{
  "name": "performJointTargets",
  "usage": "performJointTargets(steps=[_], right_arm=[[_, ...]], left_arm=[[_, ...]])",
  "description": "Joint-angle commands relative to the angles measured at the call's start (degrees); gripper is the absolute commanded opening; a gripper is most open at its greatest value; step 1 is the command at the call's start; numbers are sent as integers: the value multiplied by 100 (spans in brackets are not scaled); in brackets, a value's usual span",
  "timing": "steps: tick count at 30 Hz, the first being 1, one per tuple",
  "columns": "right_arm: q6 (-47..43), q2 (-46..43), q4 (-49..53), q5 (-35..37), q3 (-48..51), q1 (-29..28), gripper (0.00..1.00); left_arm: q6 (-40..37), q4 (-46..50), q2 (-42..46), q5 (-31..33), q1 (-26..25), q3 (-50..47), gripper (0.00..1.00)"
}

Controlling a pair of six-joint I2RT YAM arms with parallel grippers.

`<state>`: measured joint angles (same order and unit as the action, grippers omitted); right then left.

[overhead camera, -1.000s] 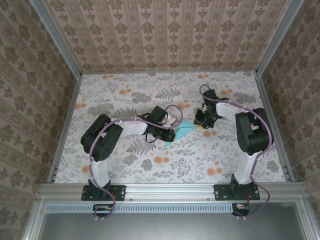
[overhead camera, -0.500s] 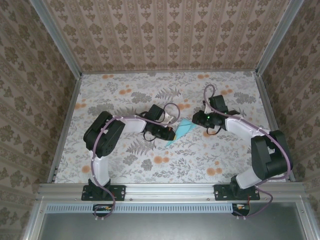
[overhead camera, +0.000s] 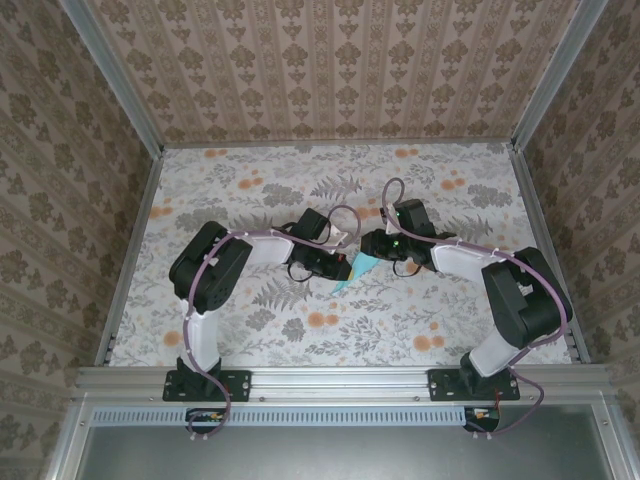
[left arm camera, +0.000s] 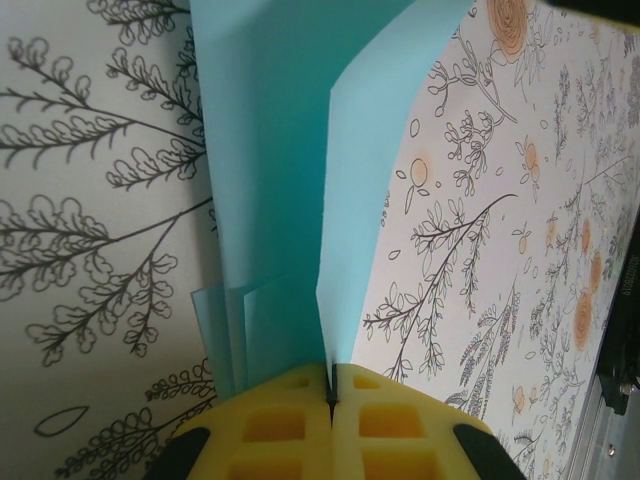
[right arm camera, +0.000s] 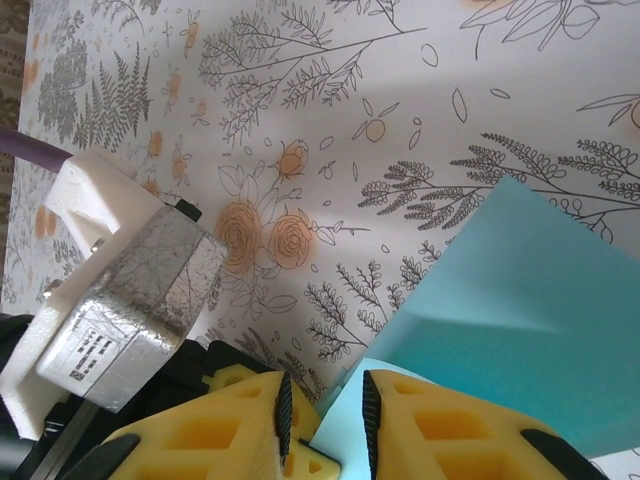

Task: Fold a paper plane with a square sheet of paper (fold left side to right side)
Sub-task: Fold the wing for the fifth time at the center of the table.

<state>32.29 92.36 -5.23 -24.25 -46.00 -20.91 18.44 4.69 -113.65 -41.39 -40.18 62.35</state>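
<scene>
The light cyan sheet of paper [overhead camera: 362, 268] lies mid-table, folded into a narrow, pointed, layered paper plane shape. My left gripper [overhead camera: 338, 266] sits at its left end. In the left wrist view the yellow fingers [left arm camera: 270, 420] of the left gripper [left arm camera: 331, 388] are shut on an upright flap of the paper [left arm camera: 280, 150]. My right gripper [overhead camera: 374, 246] hovers at the paper's far right edge. In the right wrist view the right gripper [right arm camera: 325, 405] stands open, a corner of the paper [right arm camera: 520, 300] reaching into the gap between its jaws.
The floral tablecloth [overhead camera: 250, 190] covers the table, bounded by an aluminium rail [overhead camera: 340, 378] at the near edge and patterned walls. The left arm's wrist camera block [right arm camera: 130, 300] sits close beside the right fingers. Purple cables loop over both wrists.
My right arm has moved a little left at the paper's right end, and its jaws have parted a little. The left gripper has kept its hold in place.
</scene>
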Motion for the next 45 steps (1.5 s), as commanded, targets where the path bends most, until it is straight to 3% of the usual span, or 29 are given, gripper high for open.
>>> performJointTargets(steps=[1,12,25,38,45], right_arm=[[-21,8,-123,155,159,3,29],[-109,418,149,314,-47,39,30],[-177,678,382,553,-144,115,30],[-205,745,810,801,-225,128,31],[-135,829,814,780,-164,129,31]], left_arm=[[116,227,-199,77,59,81,2],[114,305,-280,17,61,150,3],[90,401,-263,77,64,215,15],[86,445,-214,109,88,243,16],[126,458,347,169,172,90,26]])
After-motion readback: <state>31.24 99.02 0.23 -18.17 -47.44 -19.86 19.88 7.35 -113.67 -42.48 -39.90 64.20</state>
